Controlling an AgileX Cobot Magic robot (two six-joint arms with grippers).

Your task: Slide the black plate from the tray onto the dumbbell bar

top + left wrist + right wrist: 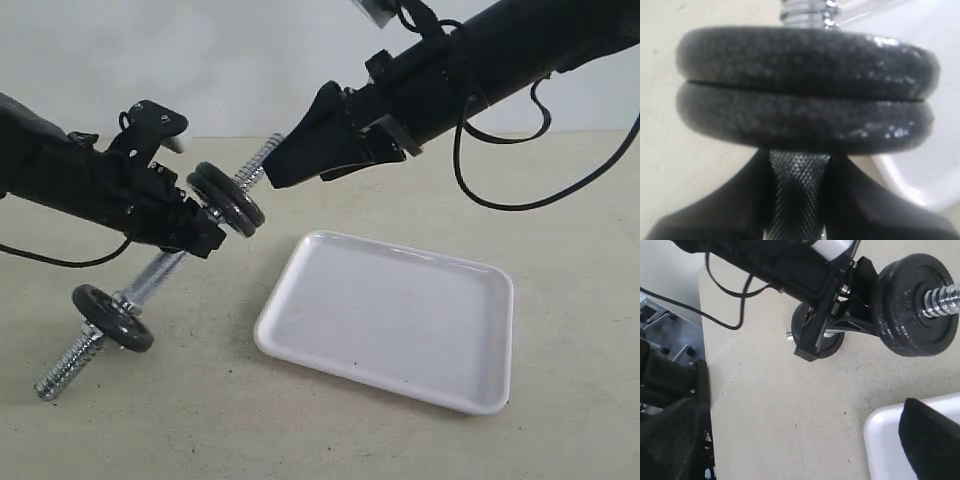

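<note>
Seeing left gripper (203, 233) pinched on knurled middle of dumbbell bar (160, 272), far end tilted up. Right gripper (280, 165) spread wide, empty, just off the far threaded tip. Reading black plate (240, 195) as seated: outer of two stacked at far end. Tray (470, 400) bare, right of bar. No outboard nut visible. Risk of both sliding off on any dip of that end. Risk of bar twisting in the pinch from a right gripper bump or the uneven load, only a single disc (112, 317) at near end.

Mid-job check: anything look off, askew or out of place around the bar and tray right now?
Nothing spilled or damaged. The dumbbell bar, gripped by the left tool, slants down toward the table and carries two black plates above the grip but one below. The tray holds none.
</note>
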